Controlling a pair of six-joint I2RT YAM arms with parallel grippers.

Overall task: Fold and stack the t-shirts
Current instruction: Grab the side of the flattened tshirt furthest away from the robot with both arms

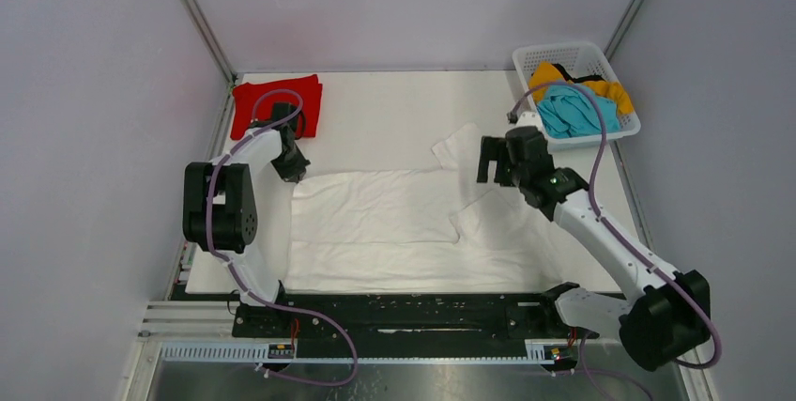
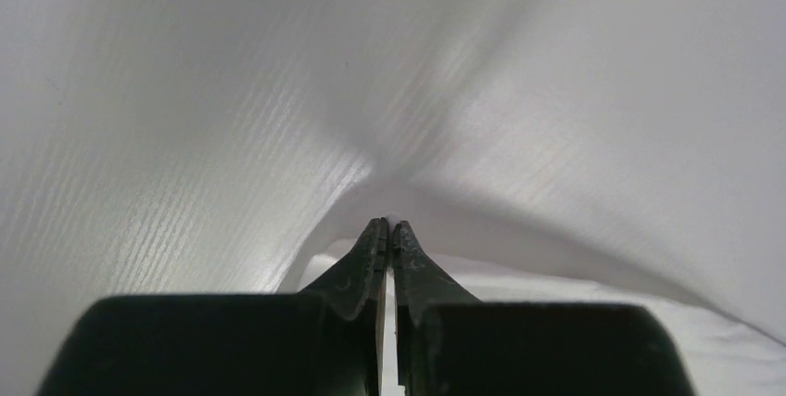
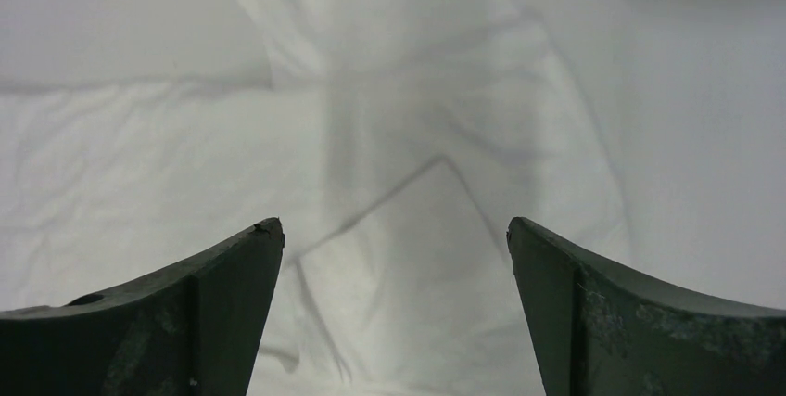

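A large white t-shirt (image 1: 375, 223) lies spread across the middle of the table, with a sleeve (image 1: 458, 147) sticking out at the far right. My left gripper (image 1: 293, 168) is shut on the shirt's far left edge; in the left wrist view the white cloth (image 2: 278, 118) shows only along the bottom and is pinched at the fingertips (image 2: 389, 225). My right gripper (image 1: 495, 161) is open and empty, above the shirt's right part near the sleeve; the right wrist view shows the wrinkled white cloth (image 3: 399, 229) between the fingers. A folded red t-shirt (image 1: 275, 103) lies at the far left.
A white lattice basket (image 1: 615, 129) at the far right holds a teal shirt (image 1: 574, 112) and an orange-yellow shirt (image 1: 554, 74). A black rail (image 1: 404, 312) runs along the near edge. Grey walls close in on both sides.
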